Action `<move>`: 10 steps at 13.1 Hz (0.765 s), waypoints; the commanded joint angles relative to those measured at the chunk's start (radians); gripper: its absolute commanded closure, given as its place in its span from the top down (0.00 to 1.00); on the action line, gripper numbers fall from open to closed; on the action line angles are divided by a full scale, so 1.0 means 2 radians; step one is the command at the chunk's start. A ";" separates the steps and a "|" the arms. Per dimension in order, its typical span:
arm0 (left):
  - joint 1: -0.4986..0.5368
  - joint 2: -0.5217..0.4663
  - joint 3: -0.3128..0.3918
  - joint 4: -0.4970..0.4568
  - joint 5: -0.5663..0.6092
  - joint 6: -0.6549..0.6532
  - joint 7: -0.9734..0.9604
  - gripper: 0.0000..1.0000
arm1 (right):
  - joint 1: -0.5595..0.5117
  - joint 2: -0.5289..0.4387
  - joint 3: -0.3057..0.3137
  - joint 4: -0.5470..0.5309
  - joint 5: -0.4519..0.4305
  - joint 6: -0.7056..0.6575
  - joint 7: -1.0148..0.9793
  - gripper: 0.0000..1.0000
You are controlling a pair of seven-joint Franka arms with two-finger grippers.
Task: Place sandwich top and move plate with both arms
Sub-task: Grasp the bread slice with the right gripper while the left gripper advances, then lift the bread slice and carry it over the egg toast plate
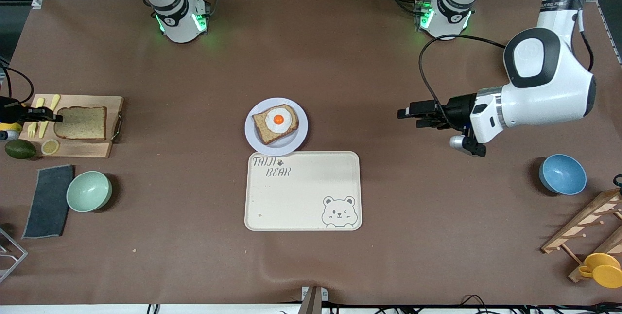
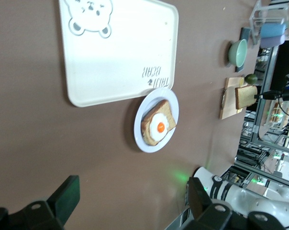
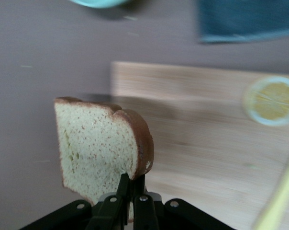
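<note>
The sandwich top, a tan speckled slice with a brown crust, lies over a wooden board at the right arm's end of the table. My right gripper is shut on the slice's crust edge; the right wrist view shows the slice pinched in that gripper. The pale plate sits mid-table and carries a slice with a fried egg. My left gripper hangs open over bare table toward the left arm's end. Its wrist view shows the gripper empty, with the plate ahead.
A cream bear-printed tray touches the plate's nearer side. Yellow cutlery and a lemon slice share the board. An avocado, green bowl and dark cloth lie nearby. A blue bowl, wooden rack and yellow cup stand at the left arm's end.
</note>
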 commanded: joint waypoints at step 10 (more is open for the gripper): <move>-0.006 0.051 -0.019 -0.008 -0.041 0.023 0.013 1.00 | 0.184 -0.013 0.128 -0.014 0.124 0.000 0.128 0.00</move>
